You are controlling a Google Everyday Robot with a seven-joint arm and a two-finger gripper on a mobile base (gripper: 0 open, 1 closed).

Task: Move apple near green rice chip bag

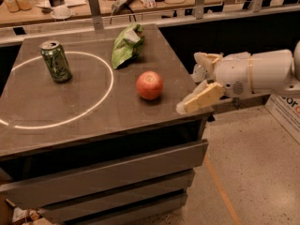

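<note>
The red-orange apple (149, 85) sits on the dark table top (70, 104), toward its right side. The light-green rice chip bag (125, 46) lies crumpled near the table's back edge, a short way behind and left of the apple. My gripper (196, 82) is at the table's right edge, right of the apple and apart from it. Its two pale fingers are spread apart and hold nothing. The white arm reaches in from the right.
A dark green soda can (56, 61) stands upright at the table's left, inside a white circle drawn on the top. Drawers run below the table front. A cluttered wooden counter (108, 1) lies behind. Bare floor lies to the right.
</note>
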